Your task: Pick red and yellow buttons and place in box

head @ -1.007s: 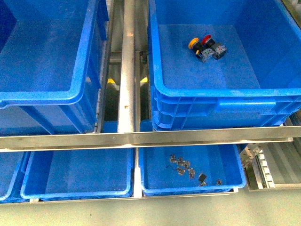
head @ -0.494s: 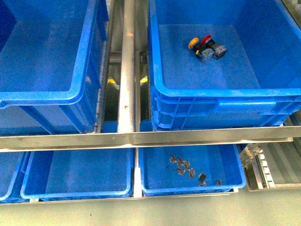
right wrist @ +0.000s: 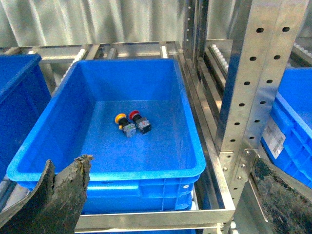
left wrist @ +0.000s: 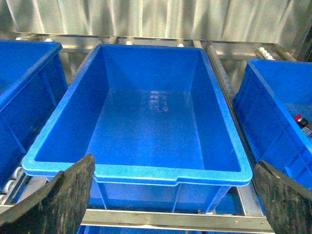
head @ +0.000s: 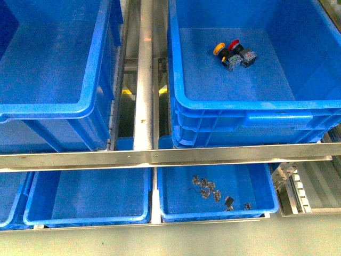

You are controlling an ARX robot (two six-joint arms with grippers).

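Inside the right-hand box (head: 234, 109), the red button (head: 235, 44) and yellow button (head: 219, 49) lie touching. Both look light, rigid, smooth-capped; gripping the squarish bodies seems safest. Left fingers (left wrist: 58, 204) and right fingers (right wrist: 61, 195) are spread, empty.

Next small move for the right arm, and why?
Probably lower the right pincer into the right crate toward the red button. Both pincers are open and empty; the red and yellow button lie side by side there, while the left crate is empty.
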